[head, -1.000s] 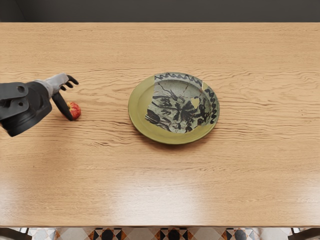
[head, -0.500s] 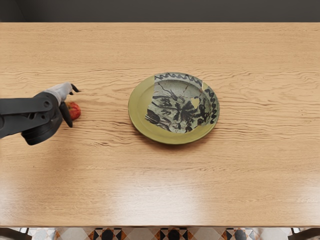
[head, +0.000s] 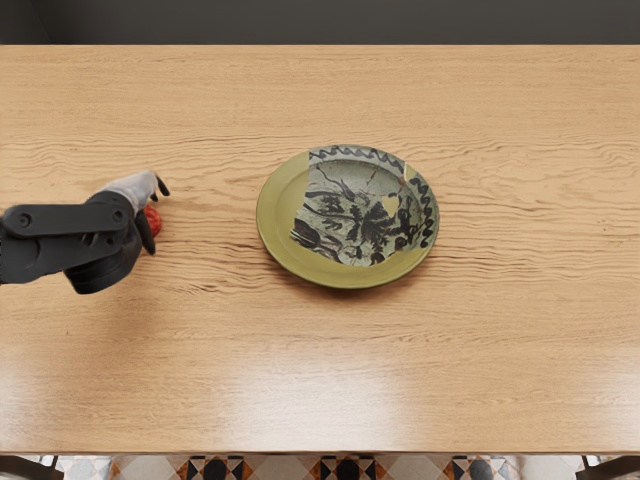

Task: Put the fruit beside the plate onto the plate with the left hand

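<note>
A small red fruit (head: 154, 221) lies on the wooden table, left of the plate and mostly hidden behind my left hand. My left hand (head: 151, 206) comes in from the left edge and sits over the fruit. Its dark thumb is just in front of the fruit and its fingertips (head: 161, 186) are above it, still spread and not closed on it. The olive-green plate (head: 275, 215), with a dark leaf pattern in its middle, stands at the table's centre and has nothing on it. About 100 pixels of bare wood separate fruit and plate. The right arm is not in view.
The wooden table (head: 400, 350) fills the view; its far edge runs along the top and its near edge along the bottom. Patterned floor shows below the near edge.
My left forearm has swung lower and to the right, and the hand has moved in over the fruit, covering more of it. Fruit and plate have not moved.
</note>
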Controlling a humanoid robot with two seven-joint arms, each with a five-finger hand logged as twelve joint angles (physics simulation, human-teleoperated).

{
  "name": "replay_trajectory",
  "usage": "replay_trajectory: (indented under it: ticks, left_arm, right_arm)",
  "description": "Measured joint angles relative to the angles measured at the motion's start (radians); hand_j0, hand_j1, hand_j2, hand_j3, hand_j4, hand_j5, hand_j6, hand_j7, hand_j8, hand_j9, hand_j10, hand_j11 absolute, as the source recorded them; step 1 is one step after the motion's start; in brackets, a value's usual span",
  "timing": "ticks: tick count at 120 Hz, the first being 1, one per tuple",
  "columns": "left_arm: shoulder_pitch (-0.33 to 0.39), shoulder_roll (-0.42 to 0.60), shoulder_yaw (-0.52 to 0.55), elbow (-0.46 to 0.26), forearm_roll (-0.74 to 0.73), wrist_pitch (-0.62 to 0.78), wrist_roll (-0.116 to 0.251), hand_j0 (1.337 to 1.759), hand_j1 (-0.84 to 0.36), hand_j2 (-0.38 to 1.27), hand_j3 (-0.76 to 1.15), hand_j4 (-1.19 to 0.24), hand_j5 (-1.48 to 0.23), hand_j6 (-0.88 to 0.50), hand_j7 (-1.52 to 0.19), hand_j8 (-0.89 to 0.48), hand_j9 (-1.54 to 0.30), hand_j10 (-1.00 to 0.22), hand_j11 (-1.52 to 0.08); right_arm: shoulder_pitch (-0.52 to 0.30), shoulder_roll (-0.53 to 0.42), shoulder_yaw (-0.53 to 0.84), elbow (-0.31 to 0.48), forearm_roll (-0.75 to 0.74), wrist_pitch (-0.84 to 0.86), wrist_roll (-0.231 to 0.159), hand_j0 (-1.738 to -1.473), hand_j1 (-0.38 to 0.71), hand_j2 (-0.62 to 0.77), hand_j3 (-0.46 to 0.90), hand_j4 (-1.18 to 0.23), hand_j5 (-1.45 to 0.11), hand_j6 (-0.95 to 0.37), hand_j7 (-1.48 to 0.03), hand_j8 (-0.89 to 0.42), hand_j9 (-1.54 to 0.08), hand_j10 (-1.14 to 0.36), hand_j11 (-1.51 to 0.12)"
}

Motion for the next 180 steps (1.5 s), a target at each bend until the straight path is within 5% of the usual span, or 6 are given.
replay_trajectory:
  ticks: [23,54,66,94,142,180]
  left_arm:
    - [0.003,-0.002,0.000,0.011,0.001,0.000,-0.001,1.641,-0.12,0.07,0.43,-0.41,-0.52,-0.41,-0.52,-0.41,-0.53,-0.41,-0.53]
    - [-0.002,-0.002,-0.001,0.003,0.000,-0.001,0.000,1.653,-0.22,0.11,0.15,-0.49,-0.63,-0.49,-0.63,-0.49,-0.63,-0.49,-0.63]
    - [0.005,-0.002,-0.001,0.003,0.001,-0.002,-0.001,1.645,-0.27,0.03,0.45,-0.51,-0.66,-0.51,-0.66,-0.49,-0.66,-0.51,-0.66]
    - [-0.005,0.003,-0.001,-0.004,-0.012,-0.004,0.000,1.641,-0.28,0.06,0.33,-0.56,-0.75,-0.48,-0.75,-0.44,-0.75,-0.57,-0.74]
    - [-0.243,0.058,0.036,-0.159,-0.125,-0.007,0.000,1.653,-0.27,0.13,0.05,-0.59,-0.80,-0.50,-0.79,-0.44,-0.79,-0.57,-0.79]
    - [-0.408,-0.109,0.066,-0.192,-0.270,-0.012,-0.001,1.656,-0.29,0.23,0.01,-0.59,-0.81,-0.52,-0.81,-0.44,-0.80,-0.55,-0.79]
  right_arm:
    - [0.000,0.000,0.000,0.000,0.000,0.000,0.000,-1.658,-0.30,-0.01,0.00,-0.04,-0.05,-0.04,-0.05,-0.04,-0.05,-0.04,-0.05]
    - [0.000,0.000,0.000,0.000,0.000,0.000,0.000,-1.658,-0.30,-0.01,0.00,-0.04,-0.05,-0.04,-0.05,-0.04,-0.05,-0.04,-0.05]
    - [0.000,0.000,0.000,0.000,0.000,0.000,0.000,-1.658,-0.30,-0.01,0.00,-0.04,-0.05,-0.04,-0.05,-0.04,-0.05,-0.04,-0.05]
    - [0.000,0.000,0.000,0.000,0.000,0.000,0.000,-1.658,-0.30,-0.01,0.00,-0.04,-0.05,-0.04,-0.05,-0.04,-0.05,-0.04,-0.05]
    - [0.005,0.000,0.001,0.000,0.000,0.000,-0.001,-1.658,-0.30,-0.01,0.00,-0.04,-0.05,-0.04,-0.05,-0.04,-0.05,-0.04,-0.05]
    - [0.006,0.000,0.001,0.002,0.000,0.000,-0.001,-1.658,-0.30,-0.01,0.00,-0.04,-0.05,-0.04,-0.05,-0.04,-0.05,-0.04,-0.05]
